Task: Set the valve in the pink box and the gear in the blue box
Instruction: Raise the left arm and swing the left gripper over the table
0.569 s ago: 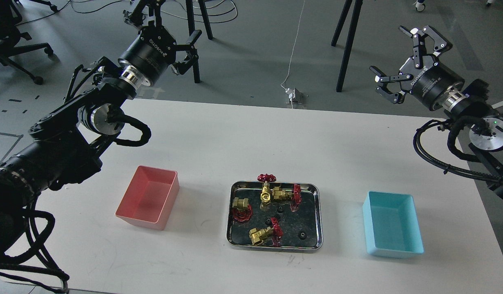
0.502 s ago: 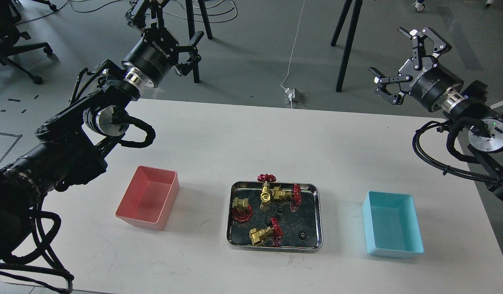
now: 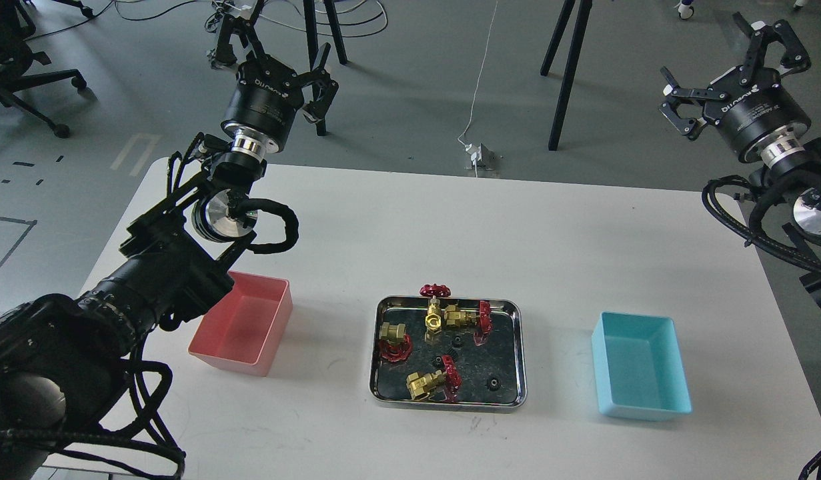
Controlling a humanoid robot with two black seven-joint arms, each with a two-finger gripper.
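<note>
Four brass valves with red handwheels lie in a steel tray (image 3: 521,360) at the table's middle front: one (image 3: 434,313) stands upright, the others (image 3: 465,317), (image 3: 393,337), (image 3: 431,381) lie on their sides. Small black gears (image 3: 493,383), (image 3: 456,341) lie between them. The pink box (image 3: 231,358) stands empty left of the tray. The blue box (image 3: 643,407) stands empty to its right. My left gripper (image 3: 273,47) is open, raised beyond the table's far left edge. My right gripper (image 3: 710,60) is open, raised beyond the far right corner. Both are far from the tray.
My left arm's thick links (image 3: 163,280) hang over the pink box's left side. Tripod legs (image 3: 563,73), cables and a power strip (image 3: 478,157) are on the floor behind the table. The table (image 3: 397,227) is white.
</note>
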